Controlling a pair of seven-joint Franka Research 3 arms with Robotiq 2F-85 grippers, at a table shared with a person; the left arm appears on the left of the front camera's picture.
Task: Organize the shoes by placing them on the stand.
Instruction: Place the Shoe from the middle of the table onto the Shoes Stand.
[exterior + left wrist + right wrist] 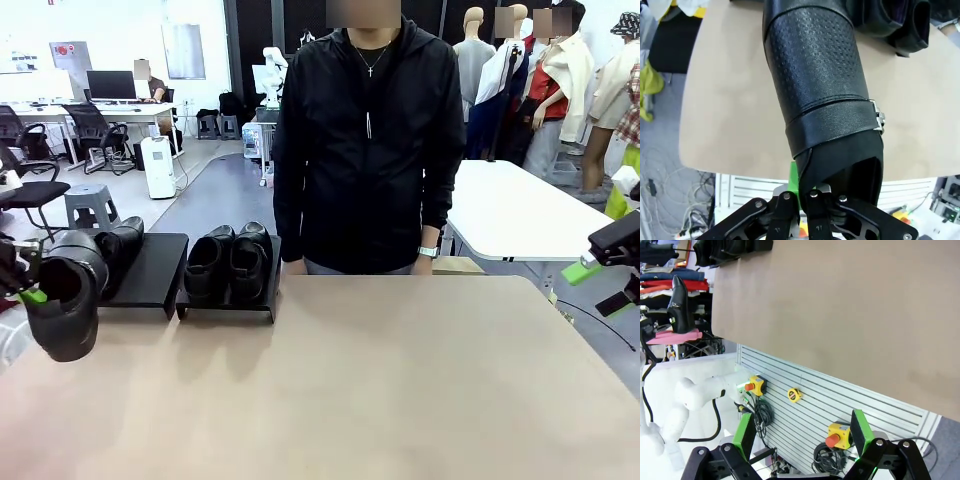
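- Shoe [68, 300] hangs off the tabletop's [380, 380] left edge; your left gripper [801, 200] is clamped on its heel rim for carrying to the stand [150, 270].
- Three shoes [228, 260] already sit at the far-left corner.
- Your right gripper [805, 432] waits wide, holding nothing, off the right edge.

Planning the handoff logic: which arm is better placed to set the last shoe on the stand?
Left. Its tool is shut on the shoe, right beside the stand with one free spot. The right tool hangs open at the far side.
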